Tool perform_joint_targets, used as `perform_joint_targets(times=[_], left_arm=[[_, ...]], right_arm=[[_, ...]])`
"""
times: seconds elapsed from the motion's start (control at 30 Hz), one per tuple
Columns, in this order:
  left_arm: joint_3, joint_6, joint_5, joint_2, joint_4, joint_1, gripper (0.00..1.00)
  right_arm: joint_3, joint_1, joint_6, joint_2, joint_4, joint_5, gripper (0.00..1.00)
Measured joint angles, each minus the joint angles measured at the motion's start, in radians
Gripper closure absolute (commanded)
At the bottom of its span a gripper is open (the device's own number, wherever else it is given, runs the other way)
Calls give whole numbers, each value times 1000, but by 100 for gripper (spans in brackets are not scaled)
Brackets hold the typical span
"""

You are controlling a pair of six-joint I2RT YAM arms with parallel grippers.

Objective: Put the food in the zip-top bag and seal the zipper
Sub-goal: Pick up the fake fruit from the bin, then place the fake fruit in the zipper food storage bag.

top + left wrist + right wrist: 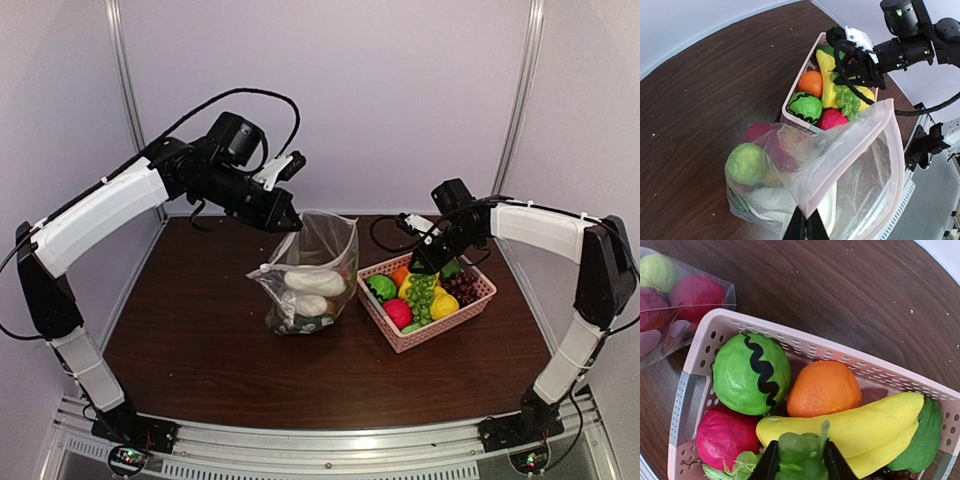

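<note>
The clear zip-top bag (322, 258) stands on the table with its mouth held up and open. My left gripper (286, 222) is shut on the bag's rim (812, 207), on the pinkish zipper strip (894, 137). Inside the bag lie food pieces: white ones (314, 283), a green ball (745, 164) and red ones (697, 295). My right gripper (801, 451) is down in the pink basket (478, 303), its fingers pressed on both sides of a bunch of green grapes (796, 444).
The basket (690, 385), right of the bag, also holds a green striped ball (750, 372), an orange (824, 389), yellow bananas (855, 424), a red ball (722, 436) and dark grapes (462, 287). Walls close the table at the back and sides.
</note>
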Motion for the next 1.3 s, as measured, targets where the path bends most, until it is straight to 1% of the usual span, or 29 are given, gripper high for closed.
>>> perform_joint_targets(times=[0.17,0.3,0.4,0.53,0.67,0.83,0.97,1.13,1.3], left_arm=[[6,-5,-5,0,-2,4,100],[19,-13,-3,3,-1,5,100],[24,-24,6,19,6,5,100],[24,-42,27,53,38,5,100],[24,-58,51,85,64,5,100],[24,-76,77,108,83,5,100],[25,-85,95,110,87,5,100],[26,-92,115,110,88,5,100],[26,-101,144,109,91,5,100]], right_arm=[[29,0,-17,-37,-45,-14,99],[115,0,-37,-104,-132,-69,100],[197,0,-52,-169,-165,-130,100],[306,0,-59,-241,-187,-240,100],[393,4,-38,-261,-182,-366,100],[457,28,58,-253,-97,-504,100],[566,77,131,-195,-23,-575,100],[674,168,135,-83,-6,-599,100],[694,253,90,13,-32,-592,100]])
